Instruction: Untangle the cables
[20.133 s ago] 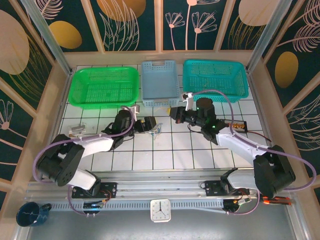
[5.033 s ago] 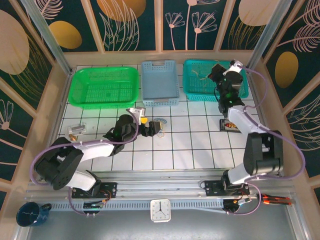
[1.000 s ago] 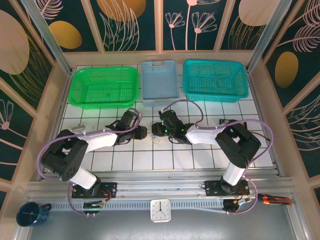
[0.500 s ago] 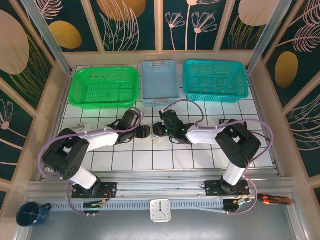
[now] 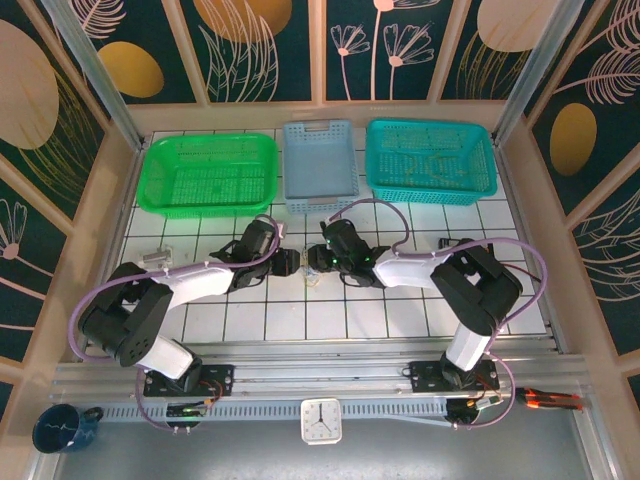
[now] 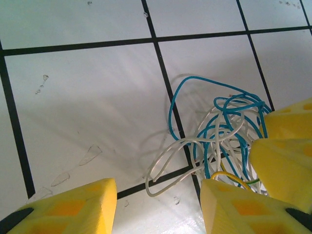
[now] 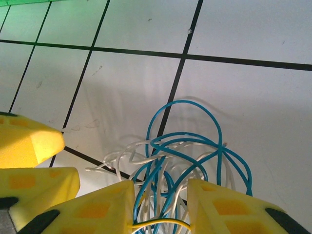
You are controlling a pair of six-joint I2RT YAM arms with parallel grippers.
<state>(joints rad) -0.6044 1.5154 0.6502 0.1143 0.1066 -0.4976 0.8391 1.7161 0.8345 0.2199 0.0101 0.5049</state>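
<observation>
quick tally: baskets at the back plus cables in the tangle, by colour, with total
green basket: 1
pale blue basket: 1
teal basket: 1
blue cable: 1
white cable: 1, as far as the tangle lets me trace it
yellow cable: 1
Total: 6

Blue, white and yellow cables [image 6: 224,129] on black-gridded white table [image 6: 87,97]

Bright, even light — the cables [image 6: 219,129] cast soft shadows; wrist views blur at near edges.
</observation>
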